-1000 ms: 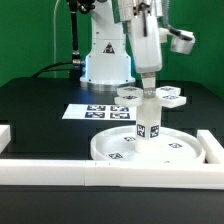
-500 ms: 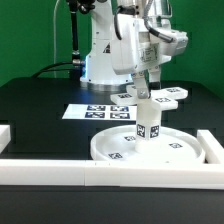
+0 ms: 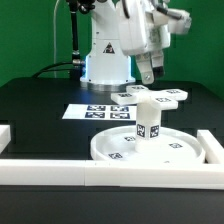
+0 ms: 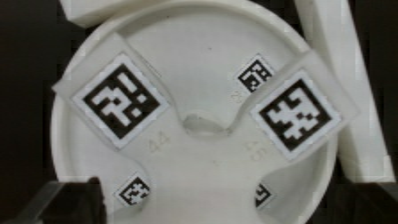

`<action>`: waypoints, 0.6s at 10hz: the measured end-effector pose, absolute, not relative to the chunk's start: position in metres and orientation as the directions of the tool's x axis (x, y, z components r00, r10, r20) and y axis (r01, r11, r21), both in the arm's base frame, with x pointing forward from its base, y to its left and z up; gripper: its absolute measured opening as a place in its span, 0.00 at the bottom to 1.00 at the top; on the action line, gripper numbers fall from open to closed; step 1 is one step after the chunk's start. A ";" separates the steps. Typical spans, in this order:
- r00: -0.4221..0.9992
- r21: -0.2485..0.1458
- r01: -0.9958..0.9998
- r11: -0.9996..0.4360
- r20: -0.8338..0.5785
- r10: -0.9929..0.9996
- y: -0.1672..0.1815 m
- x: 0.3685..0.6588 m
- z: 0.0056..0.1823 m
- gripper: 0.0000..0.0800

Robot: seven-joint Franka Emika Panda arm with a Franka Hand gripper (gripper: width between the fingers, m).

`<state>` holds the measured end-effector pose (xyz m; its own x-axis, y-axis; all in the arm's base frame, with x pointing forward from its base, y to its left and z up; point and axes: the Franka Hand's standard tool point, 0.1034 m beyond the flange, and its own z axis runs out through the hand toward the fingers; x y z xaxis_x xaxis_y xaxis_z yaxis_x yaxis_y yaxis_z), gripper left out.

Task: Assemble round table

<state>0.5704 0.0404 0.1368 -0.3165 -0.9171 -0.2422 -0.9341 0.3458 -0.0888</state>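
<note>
The large rimmed round disc (image 3: 160, 152) lies on the table at the front, against the border bars. The short thick leg (image 3: 147, 126) stands upright on the disc, with tags on its side. The cross-shaped foot piece (image 3: 160, 95) sits on top of the leg. My gripper (image 3: 148, 76) hangs tilted in the air above the foot piece, clear of the leg, open and empty. In the wrist view a white tagged piece with a small central boss, apparently the foot piece (image 4: 199, 85), fills the frame beneath my gripper (image 4: 214, 208). Only the dark fingertips (image 4: 71, 198) show at the corners.
The marker board (image 3: 92, 112) lies flat at the exterior view's left of the foot piece. Long white border bars run along the front (image 3: 60, 170) and the exterior view's right (image 3: 212, 148). The arm's base (image 3: 105, 60) stands at the back.
The gripper has let go of the foot piece, opened, and risen up and back, tilting. The leg stays standing on the disc.
</note>
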 end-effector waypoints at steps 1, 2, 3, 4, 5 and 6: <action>-0.296 -0.090 -0.942 0.325 -0.237 -0.925 0.040 0.569 0.134 0.81; -0.296 -0.088 -0.942 0.324 -0.236 -0.925 0.040 0.569 0.133 0.81; -0.165 -0.113 -0.975 0.192 -0.212 -0.963 0.041 0.569 0.132 0.81; -0.015 -0.127 -0.991 0.039 -0.184 -0.983 0.044 0.569 0.131 0.81; 0.167 -0.152 -0.978 -0.146 -0.137 -0.976 0.045 0.572 0.133 0.81; 0.324 -0.154 -0.939 -0.306 -0.107 -0.940 0.047 0.572 0.133 0.81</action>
<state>0.5725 0.0472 0.1333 0.3238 -0.9401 -0.1066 -0.9394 -0.3062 -0.1540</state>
